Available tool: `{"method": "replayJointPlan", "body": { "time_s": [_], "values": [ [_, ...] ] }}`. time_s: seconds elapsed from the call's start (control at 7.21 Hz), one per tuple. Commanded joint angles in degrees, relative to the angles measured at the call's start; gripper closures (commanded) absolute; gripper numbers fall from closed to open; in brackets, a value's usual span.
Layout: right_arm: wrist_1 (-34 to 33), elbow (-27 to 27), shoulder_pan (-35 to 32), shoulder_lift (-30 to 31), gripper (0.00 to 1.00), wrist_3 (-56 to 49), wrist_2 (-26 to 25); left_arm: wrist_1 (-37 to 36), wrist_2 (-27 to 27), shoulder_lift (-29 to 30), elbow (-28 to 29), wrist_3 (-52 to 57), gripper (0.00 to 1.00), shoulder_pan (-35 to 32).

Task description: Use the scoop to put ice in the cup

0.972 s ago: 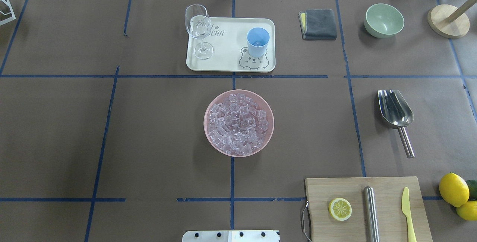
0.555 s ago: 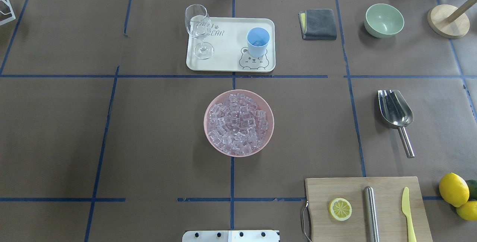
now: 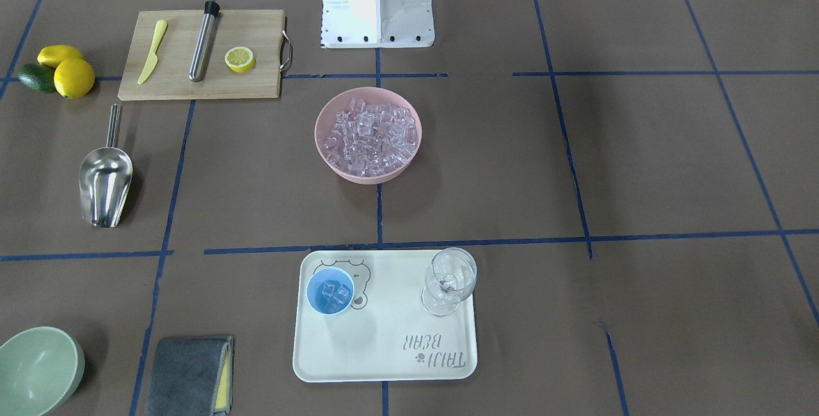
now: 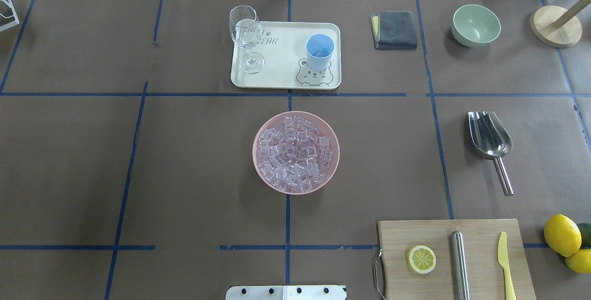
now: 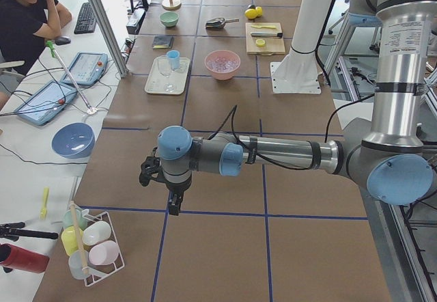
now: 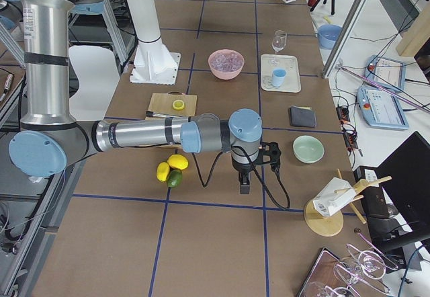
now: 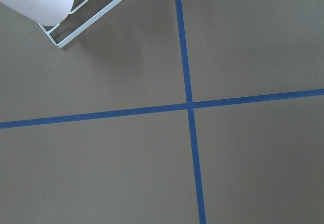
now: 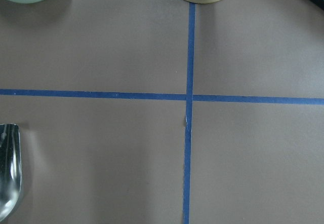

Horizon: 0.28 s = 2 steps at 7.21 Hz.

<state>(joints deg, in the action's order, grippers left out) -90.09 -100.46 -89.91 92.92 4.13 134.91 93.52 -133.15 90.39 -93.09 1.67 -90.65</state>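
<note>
Well, wine glass point(image 4: 245, 30) and cup point(image 4: 319, 52) (both upright) share a tray point(image 4: 281, 65).

Wine glass point(image 4: 246, 32) on tray point(image 4: 281, 62); lemon slice point(image 4: 421, 259) on board point(image 4: 415, 235).

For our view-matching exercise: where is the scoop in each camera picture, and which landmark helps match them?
Front-facing: scoop at left, handle toward the robot.
Overhead: scoop at right.
Exterior left: scoop far off, top centre.
Exterior right: not visible; the near arm may hide it.
Left wrist: not in it.
Right wrist: scoop at bottom-left edge, cut off.
Landmark: green bowl, in all but the left wrist.
</note>
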Motion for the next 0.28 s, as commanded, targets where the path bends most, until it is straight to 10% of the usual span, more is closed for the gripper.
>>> {"method": "replayJointPlan", "body": {
  "time_s": [0.0,0.14],
  "values": [
    [0.00,0.00,0.00,-0.01,0.00,-0.08,0.00,0.00,0.00,-0.04,0.02,-0.09,0.00,0.03],
    [0.00,0.09,0.00,-0.01,0.00,-0.09,0.00,0.00,0.00,-0.04,0.02,-0.09,0.00,0.03]
  ]
}}
